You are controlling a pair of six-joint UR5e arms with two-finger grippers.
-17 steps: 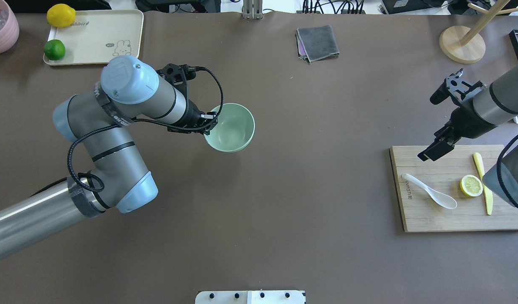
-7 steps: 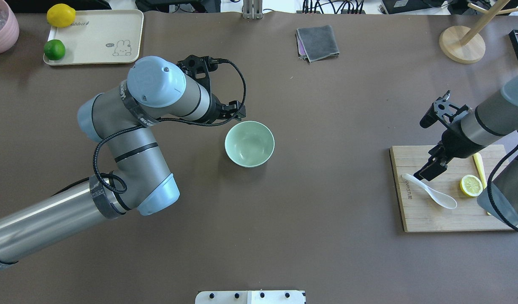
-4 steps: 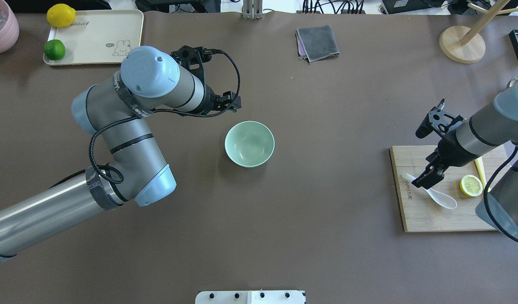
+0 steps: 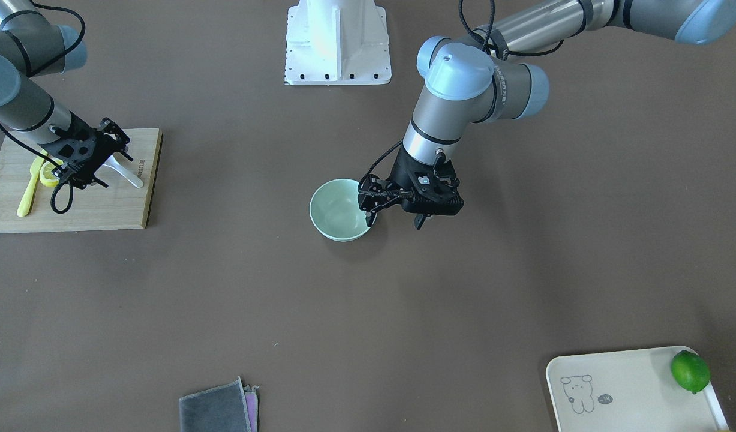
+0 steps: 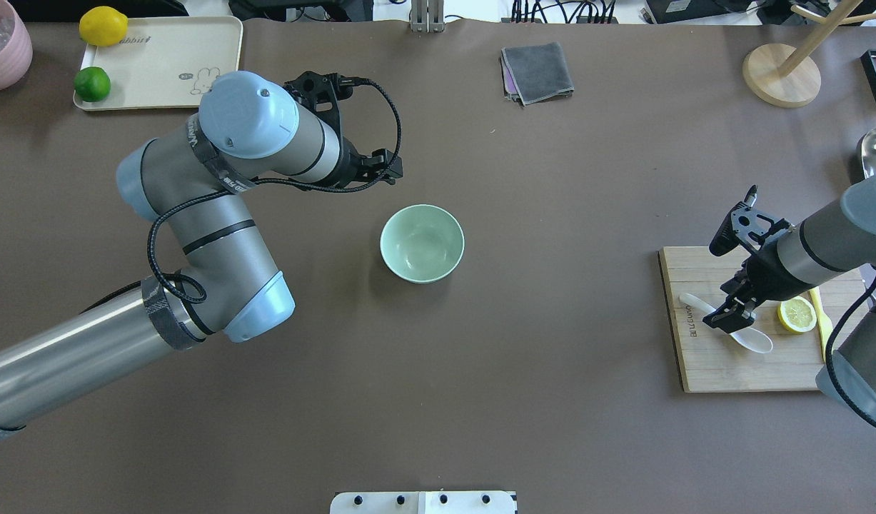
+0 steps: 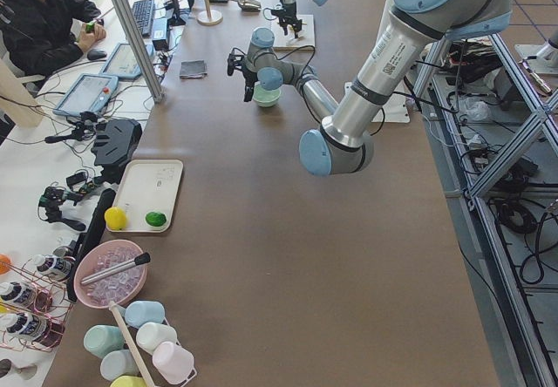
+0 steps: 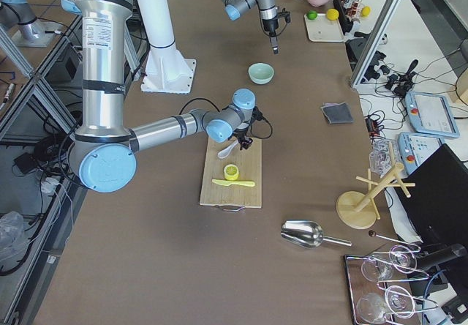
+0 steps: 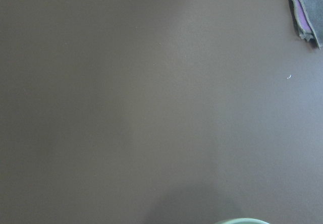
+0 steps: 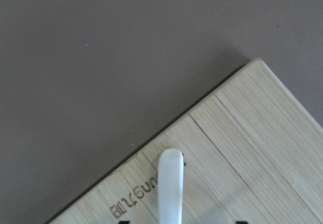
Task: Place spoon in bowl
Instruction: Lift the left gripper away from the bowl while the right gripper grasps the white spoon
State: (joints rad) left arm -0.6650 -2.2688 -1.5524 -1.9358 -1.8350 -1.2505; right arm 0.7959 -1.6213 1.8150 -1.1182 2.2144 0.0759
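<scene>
The white spoon (image 5: 755, 340) lies on the wooden cutting board (image 5: 716, 368), handle toward the board's left edge. My right gripper (image 5: 727, 318) is low over the handle. In the right wrist view the handle (image 9: 170, 183) runs between two dark fingertips (image 9: 121, 222) at the bottom edge; the jaws are open and astride it. The spoon also shows in the front view (image 4: 126, 174) next to the right gripper (image 4: 95, 171). The mint-green bowl (image 5: 422, 243) stands upright and empty mid-table. My left gripper (image 5: 389, 165) is open and empty, just beyond the bowl's far-left rim (image 4: 338, 210).
A lemon slice (image 5: 797, 314) and a yellow knife (image 5: 824, 332) share the board. A grey cloth (image 5: 537, 71) lies at the far middle. A cream tray (image 5: 166, 61) with a lime and a lemon is far left. A wooden stand (image 5: 780, 75) is far right.
The left gripper moved the bowl to the right, set it down, let go and drew back a little. The right gripper came down from the board's far edge onto the spoon's handle.
</scene>
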